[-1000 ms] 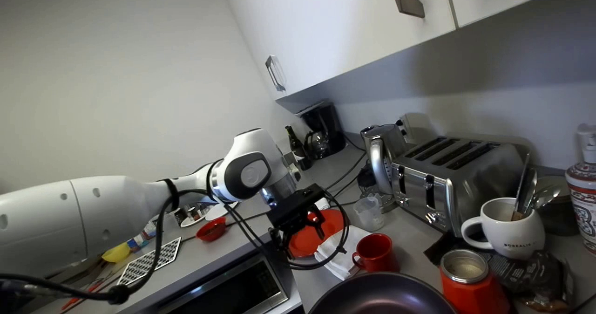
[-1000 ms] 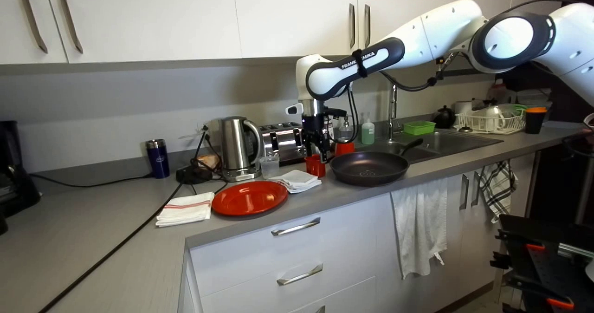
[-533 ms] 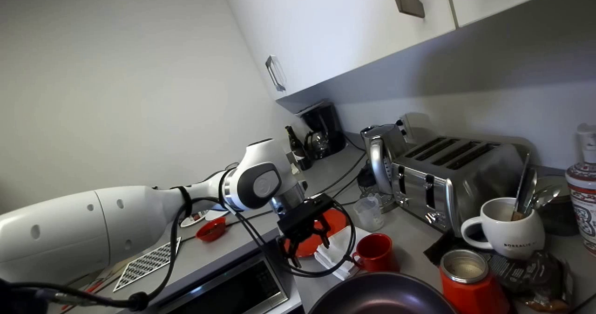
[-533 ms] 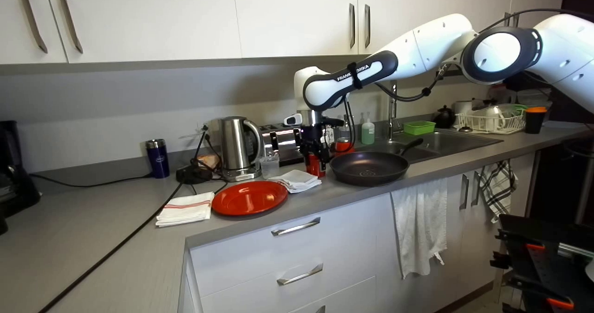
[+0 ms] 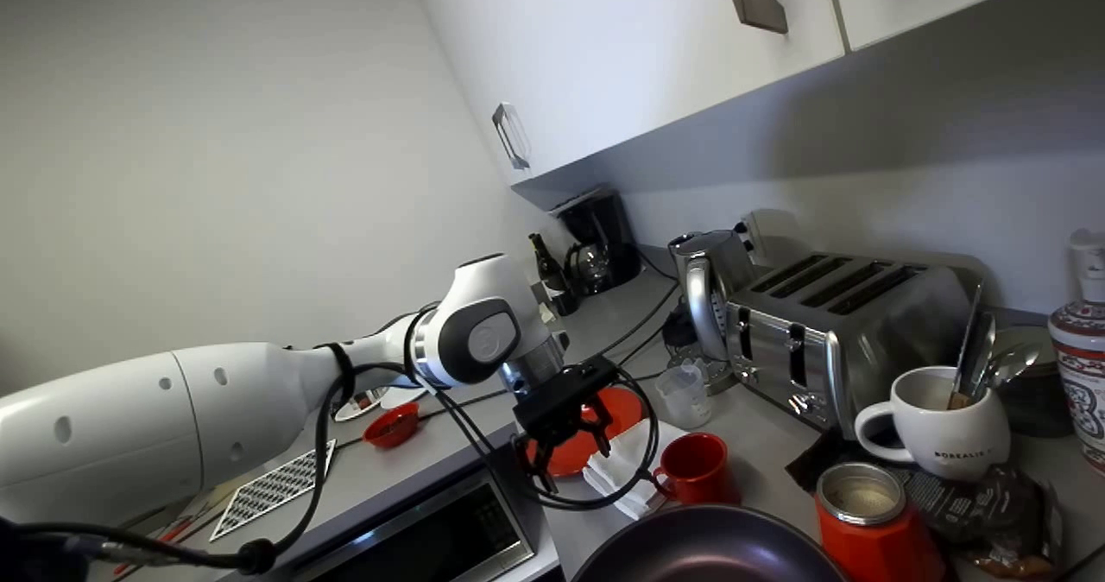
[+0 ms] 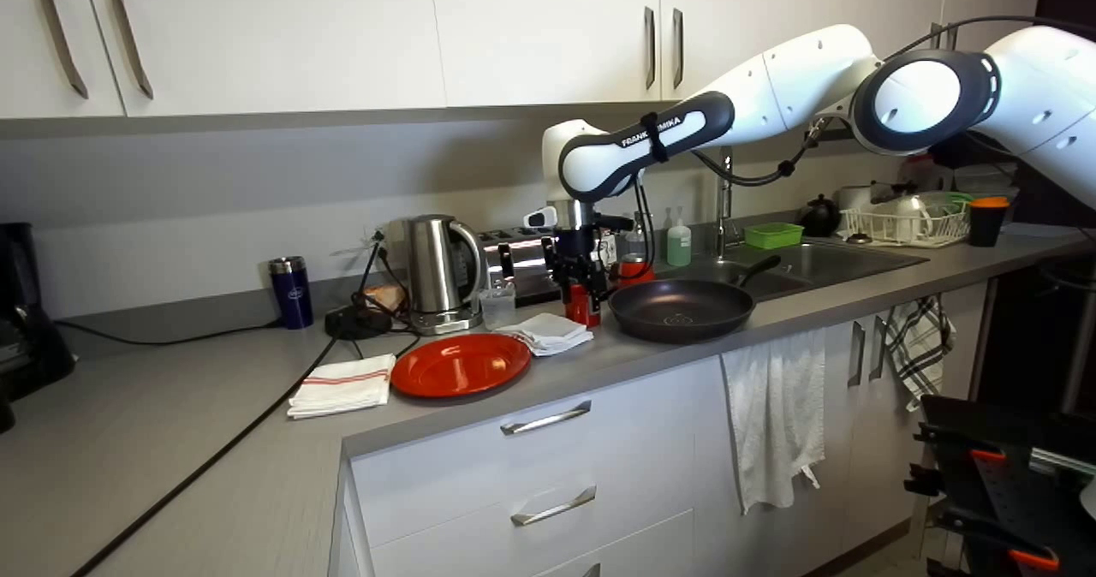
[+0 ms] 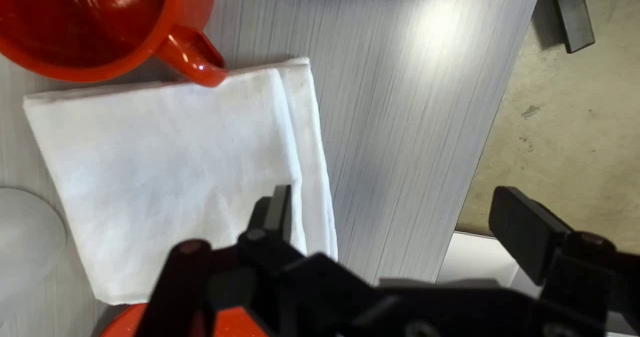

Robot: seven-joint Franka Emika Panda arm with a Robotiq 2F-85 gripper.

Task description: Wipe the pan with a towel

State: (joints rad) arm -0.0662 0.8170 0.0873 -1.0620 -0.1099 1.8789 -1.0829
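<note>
Pan (image 6: 681, 310) points its handle (image 6: 760, 270) toward the sink (image 6: 852, 262); the claw (image 7: 395, 212) gapes wide, empty.

Your robot arm (image 6: 818, 68) is glossy white, its rounded shells (image 5: 99, 414) dotted with small round recesses (image 5: 221, 376). Dark housings (image 6: 981, 74) frame round, pale discs (image 6: 920, 96). White lettering (image 6: 635, 140) reads FRANK and MIKA on either side of a black strap (image 6: 655, 138) wrapped around the arm. A thick black cable (image 5: 322, 444) runs outside the shells, and a silver collar (image 5: 533, 366) leads to your black jaws, which show flat dark pads (image 7: 522, 232) and small round screw-like heads (image 7: 256, 234).
</note>
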